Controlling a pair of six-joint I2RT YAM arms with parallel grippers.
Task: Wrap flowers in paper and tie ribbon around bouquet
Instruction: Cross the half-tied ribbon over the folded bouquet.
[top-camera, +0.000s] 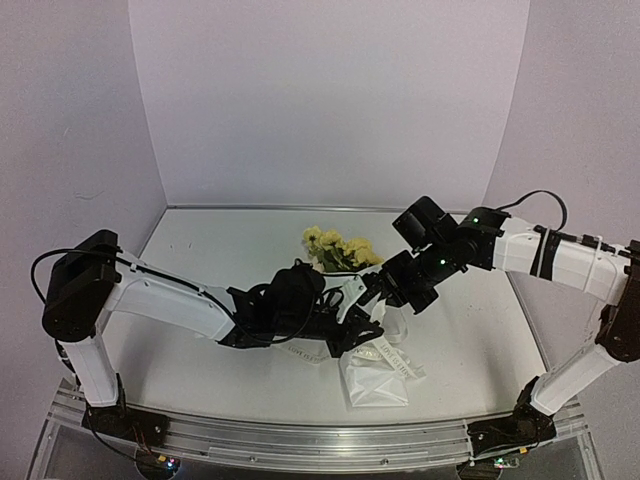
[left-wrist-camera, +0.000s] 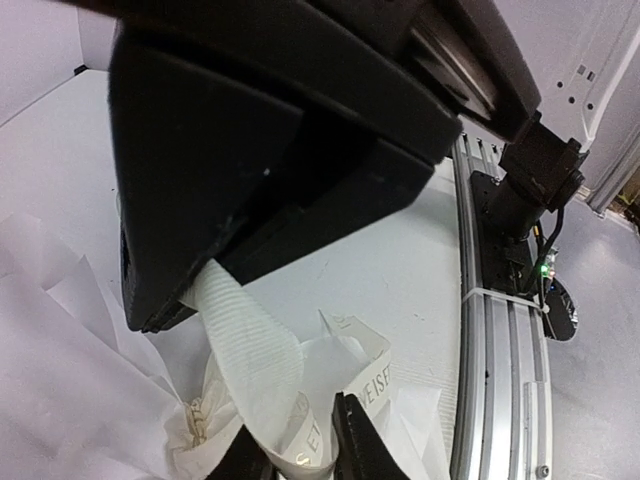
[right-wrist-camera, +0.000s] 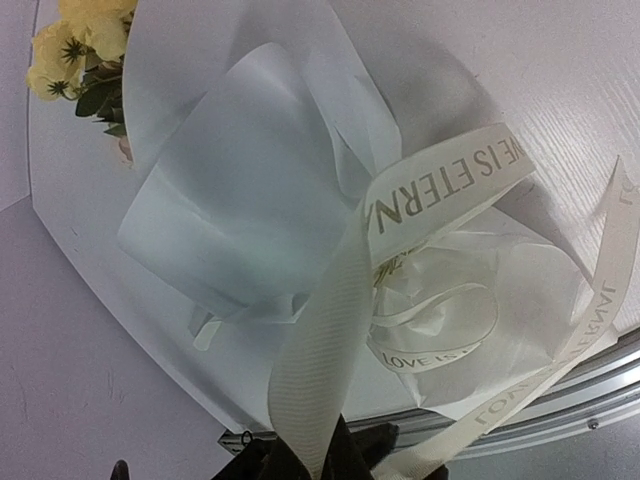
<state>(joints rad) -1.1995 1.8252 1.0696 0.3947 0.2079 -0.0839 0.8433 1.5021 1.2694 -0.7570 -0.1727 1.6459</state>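
The flowers (top-camera: 340, 250) lie at mid-table, their pale yellow blossoms (right-wrist-camera: 85, 40) sticking out of the white paper (right-wrist-camera: 240, 190) wrapped around the stems. The cream-white ribbon (right-wrist-camera: 330, 330), printed with gold letters, loops over the crumpled paper end (top-camera: 375, 385). My right gripper (right-wrist-camera: 320, 458) is shut on a strip of ribbon that rises from the bundle. In the left wrist view that strip (left-wrist-camera: 250, 340) runs up into the right gripper's black body (left-wrist-camera: 280, 150). My left gripper (left-wrist-camera: 297, 432) is low beside the paper (left-wrist-camera: 60, 380), its two fingers pressed against a folded ribbon loop.
An aluminium rail (left-wrist-camera: 500, 380) runs along the table's near edge, with the right arm's base (left-wrist-camera: 520, 200) bolted to it. Both arms meet over the middle of the table (top-camera: 200, 260). Lilac walls close in the back and sides.
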